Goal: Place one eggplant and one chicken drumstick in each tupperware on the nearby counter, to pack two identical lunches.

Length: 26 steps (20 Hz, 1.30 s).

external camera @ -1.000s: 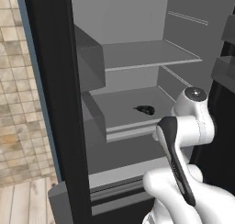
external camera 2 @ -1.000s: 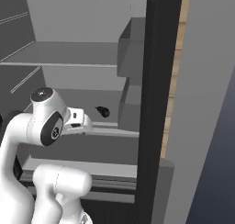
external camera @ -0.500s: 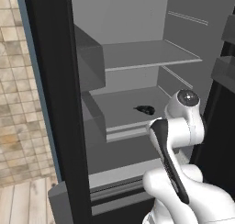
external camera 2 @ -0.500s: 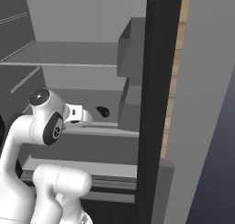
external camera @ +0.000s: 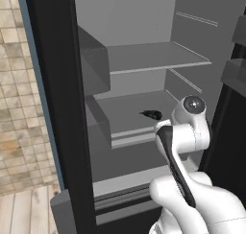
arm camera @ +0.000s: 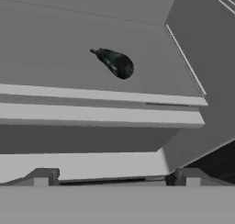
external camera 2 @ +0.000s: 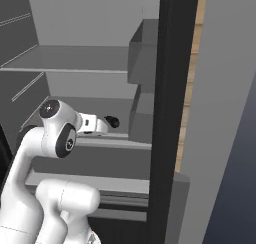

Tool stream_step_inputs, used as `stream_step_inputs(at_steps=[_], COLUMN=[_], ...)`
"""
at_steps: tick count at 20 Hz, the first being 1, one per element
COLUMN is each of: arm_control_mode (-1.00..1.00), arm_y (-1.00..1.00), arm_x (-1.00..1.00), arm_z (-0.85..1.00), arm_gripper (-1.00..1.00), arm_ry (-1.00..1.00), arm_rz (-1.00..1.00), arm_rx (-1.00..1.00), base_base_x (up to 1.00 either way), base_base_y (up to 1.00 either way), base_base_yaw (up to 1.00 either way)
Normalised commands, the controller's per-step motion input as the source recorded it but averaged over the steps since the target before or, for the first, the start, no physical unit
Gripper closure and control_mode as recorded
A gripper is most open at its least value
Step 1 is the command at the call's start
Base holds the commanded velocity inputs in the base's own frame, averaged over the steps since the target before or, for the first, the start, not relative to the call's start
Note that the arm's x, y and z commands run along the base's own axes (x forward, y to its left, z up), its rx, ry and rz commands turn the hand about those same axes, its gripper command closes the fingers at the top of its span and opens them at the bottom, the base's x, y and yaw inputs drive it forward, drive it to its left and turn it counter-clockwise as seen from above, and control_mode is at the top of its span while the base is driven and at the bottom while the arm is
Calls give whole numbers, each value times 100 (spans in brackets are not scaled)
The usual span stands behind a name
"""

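Gripper (arm camera: 112, 178) fingers are spread wide with nothing between them, and in my hand view the two small grey fingertips (arm camera: 43, 176) sit at the bottom, pointed into the open grey refrigerator (external camera: 144, 60). My target, the small dark green-black eggplant (arm camera: 115, 63), lies on its side on the middle grey shelf (arm camera: 101, 97), set back from the shelf's raised front lip, stem end toward the upper left of that view. From the right base view it sits just beyond the white hand (external camera 2: 95, 125), not touched. My worry is the lip: if I drive straight in at this height, the fingers could strike the shelf edge before reaching the eggplant. Its rounded, glossy-looking body may also roll or squirt out if I close across the tapered stem end and not the fat middle. The black door edge (external camera: 62, 108) stands close beside the arm, so a wide swing on the way out could clip it.
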Motion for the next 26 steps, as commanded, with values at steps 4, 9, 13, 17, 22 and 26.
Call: stream_step_inputs(at_steps=[4,9,13,17,22,26], arm_control_mode=[-100,-100,-100,-100,-100,-100], arm_y=[-29,-8,-2,0,0,0], arm_x=[13,18,17,16,16,15], arm_z=[0,0,0,0,0,-9], arm_gripper=[-100,-100,-100,-100,-100,-100], arm_ry=[0,1,6,3,1,0], arm_rz=[-1,0,0,3,5,6], arm_rx=[0,1,0,0,0,0], base_base_x=[0,0,0,0,0,0], base_base_y=[0,0,0,0,0,0], base_base_yaw=[0,0,0,0,0,0])
